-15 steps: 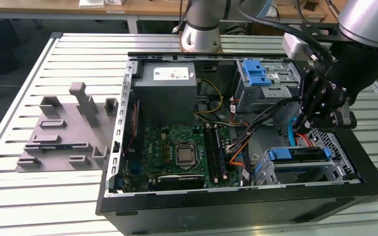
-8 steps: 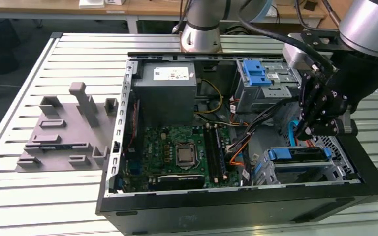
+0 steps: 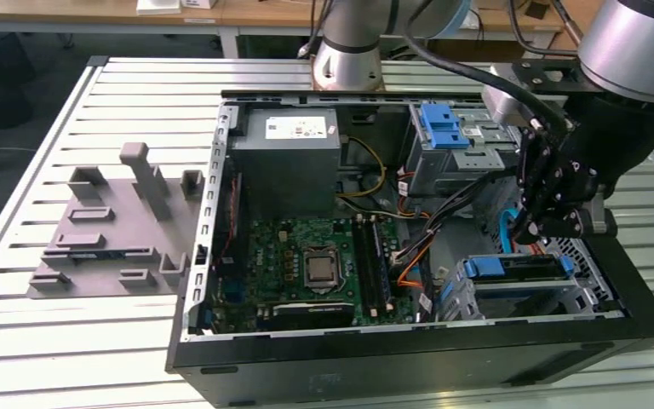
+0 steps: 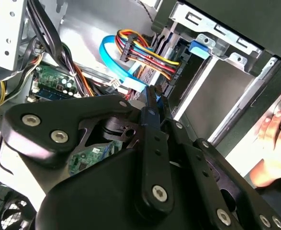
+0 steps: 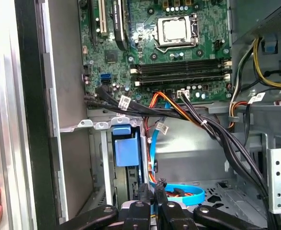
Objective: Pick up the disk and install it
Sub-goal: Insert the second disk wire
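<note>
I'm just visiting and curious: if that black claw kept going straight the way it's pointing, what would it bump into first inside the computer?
Probably the blue flat cable just ahead of the gripper in the first wrist view, with the case floor behind; depth is hard to judge.

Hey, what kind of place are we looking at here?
Probably a robotics lab or test workshop: an open computer case lies on a slatted metal table, a robot arm reaches into it, and wooden desks stand behind.
</note>
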You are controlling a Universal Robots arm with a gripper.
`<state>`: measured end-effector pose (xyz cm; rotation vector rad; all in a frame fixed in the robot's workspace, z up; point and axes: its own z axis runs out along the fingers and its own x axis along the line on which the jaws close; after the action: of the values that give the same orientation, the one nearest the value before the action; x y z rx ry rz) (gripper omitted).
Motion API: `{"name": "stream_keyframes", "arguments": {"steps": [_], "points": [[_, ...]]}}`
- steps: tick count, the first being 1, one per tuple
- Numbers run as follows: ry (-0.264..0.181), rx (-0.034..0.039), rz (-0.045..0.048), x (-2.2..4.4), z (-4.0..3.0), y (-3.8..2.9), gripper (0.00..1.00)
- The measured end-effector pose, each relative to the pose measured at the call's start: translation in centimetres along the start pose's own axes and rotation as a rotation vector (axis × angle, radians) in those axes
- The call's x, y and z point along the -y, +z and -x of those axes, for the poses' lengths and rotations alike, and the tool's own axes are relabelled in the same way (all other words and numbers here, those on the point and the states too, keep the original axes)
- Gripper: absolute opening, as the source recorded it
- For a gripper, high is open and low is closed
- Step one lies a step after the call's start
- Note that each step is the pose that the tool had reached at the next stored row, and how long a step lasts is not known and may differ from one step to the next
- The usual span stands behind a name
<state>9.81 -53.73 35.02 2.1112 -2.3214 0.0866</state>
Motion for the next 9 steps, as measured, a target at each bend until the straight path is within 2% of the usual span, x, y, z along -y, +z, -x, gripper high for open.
{"name": "stream_keyframes", "arguments": {"steps": [7,9], "points": [[-0.008,0.0006,-0.0022,-0.01,-0.82,0.56,0.16],[-0.009,0.0007,-0.0022,-0.02,-0.88,0.6,0.16]]}}
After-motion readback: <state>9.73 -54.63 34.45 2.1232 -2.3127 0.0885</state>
